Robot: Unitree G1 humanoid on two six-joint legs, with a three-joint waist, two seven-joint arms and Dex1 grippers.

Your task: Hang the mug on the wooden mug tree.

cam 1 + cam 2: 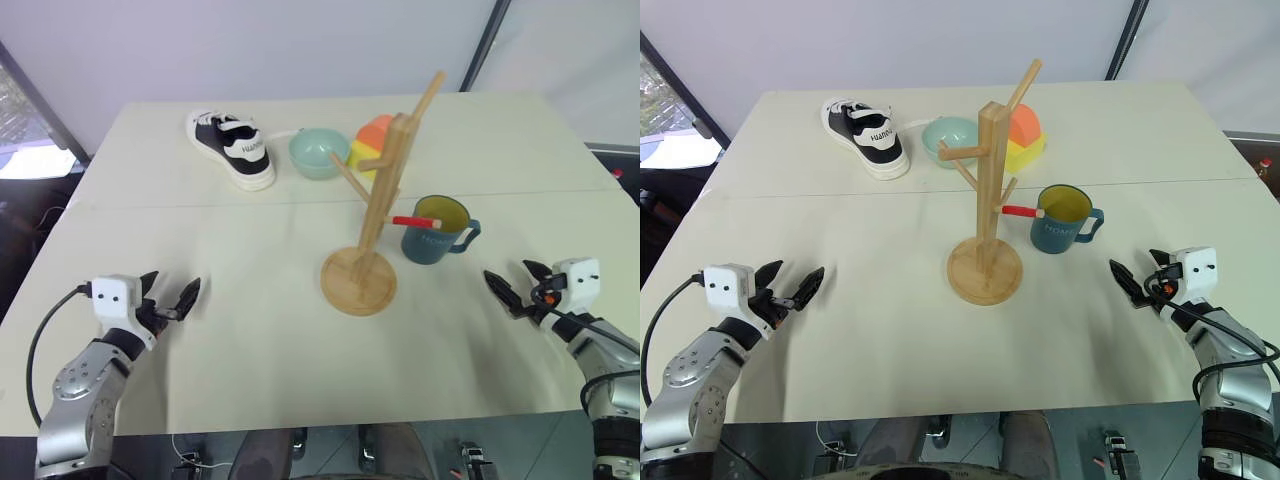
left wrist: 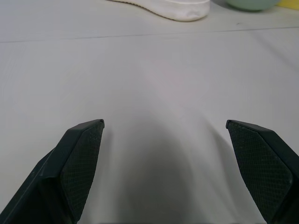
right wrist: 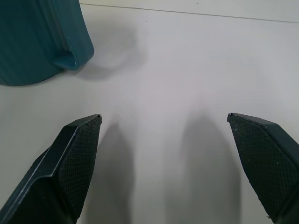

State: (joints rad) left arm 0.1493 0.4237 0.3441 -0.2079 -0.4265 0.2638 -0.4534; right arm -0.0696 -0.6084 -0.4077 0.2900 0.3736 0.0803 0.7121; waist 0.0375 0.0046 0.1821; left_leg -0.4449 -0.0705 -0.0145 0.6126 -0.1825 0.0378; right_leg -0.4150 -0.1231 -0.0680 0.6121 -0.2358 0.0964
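Mug, dark teal-blue ceramic w/ yellow-green inside, sitting upright on pale table, loop handle facing robot's right, not yet hung. Nearest: right gripper hovering low, black fingers spread wide, empty; left gripper likewise gaping, empty, well apart from mug. Lying ahead and inward of right gripper, so right arm looking the closer one. Just beside mug: light wood mug tree w/ disc base, red-tipped peg pointing at mug rim. Farther back: mint-green bowl, black-white sneaker, orange-yellow block.

Upright mug beside wooden mug tree
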